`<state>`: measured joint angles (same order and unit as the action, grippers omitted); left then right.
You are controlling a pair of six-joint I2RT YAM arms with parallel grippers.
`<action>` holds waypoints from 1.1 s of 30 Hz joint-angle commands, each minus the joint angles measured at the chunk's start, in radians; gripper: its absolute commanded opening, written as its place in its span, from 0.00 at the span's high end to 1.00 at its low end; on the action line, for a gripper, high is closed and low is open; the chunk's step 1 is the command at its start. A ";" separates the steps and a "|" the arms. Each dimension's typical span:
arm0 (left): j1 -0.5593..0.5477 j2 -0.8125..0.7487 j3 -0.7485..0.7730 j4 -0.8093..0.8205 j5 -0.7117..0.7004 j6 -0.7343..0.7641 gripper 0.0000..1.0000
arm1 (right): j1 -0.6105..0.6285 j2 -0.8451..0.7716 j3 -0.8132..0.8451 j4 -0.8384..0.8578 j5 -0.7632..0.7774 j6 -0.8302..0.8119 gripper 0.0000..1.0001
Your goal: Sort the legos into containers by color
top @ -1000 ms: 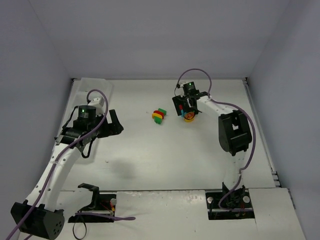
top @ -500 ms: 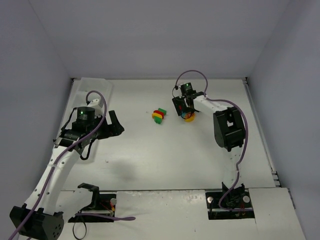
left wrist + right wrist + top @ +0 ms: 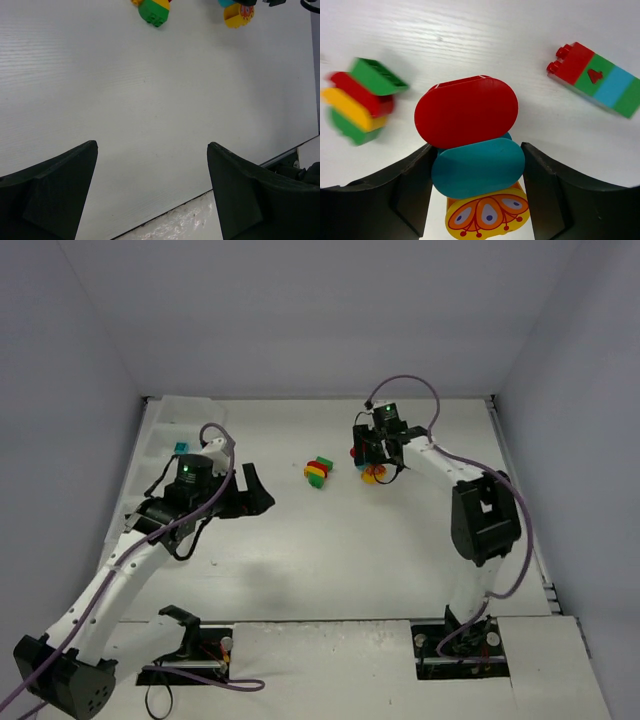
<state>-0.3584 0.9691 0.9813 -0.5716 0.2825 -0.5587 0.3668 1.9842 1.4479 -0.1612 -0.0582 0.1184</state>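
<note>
A stacked lego clump stands between my right gripper's [image 3: 476,146] fingers: red oval brick [image 3: 465,112], teal oval brick [image 3: 477,167], patterned yellow brick [image 3: 487,216]. Both pads press the teal brick's sides. From above, that gripper [image 3: 372,464] covers the clump right of centre. A green-red-yellow clump [image 3: 318,472] lies to its left, also at the top of the left wrist view [image 3: 154,10]. A red-green-blue strip [image 3: 595,80] lies beyond. My left gripper [image 3: 256,496] hangs open over bare table. The translucent tray of containers [image 3: 190,410] sits back left, with a teal brick [image 3: 181,448] in it.
White walls close in the table at the back and both sides. The table's near edge [image 3: 165,215] shows just under the left fingers. The right arm's cable loops above its wrist.
My right gripper's jaws have narrowed onto the red-teal-yellow clump. The left arm swung right toward the middle, uncovering the teal brick in the tray.
</note>
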 commanded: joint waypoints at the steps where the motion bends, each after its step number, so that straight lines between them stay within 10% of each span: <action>1: -0.088 0.028 0.045 0.136 -0.037 -0.058 0.17 | 0.000 -0.291 -0.044 0.118 -0.022 0.256 1.00; 13: -0.428 0.287 0.249 0.351 -0.272 -0.050 0.16 | 0.027 -0.659 -0.375 0.259 -0.097 0.918 1.00; 33: -0.539 0.606 0.510 0.401 -0.342 -0.078 0.22 | 0.049 -0.802 -0.469 0.270 -0.006 1.030 0.99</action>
<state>-0.8913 1.5990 1.4181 -0.2413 -0.0368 -0.6182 0.4137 1.1969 0.9703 0.0341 -0.0944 1.1301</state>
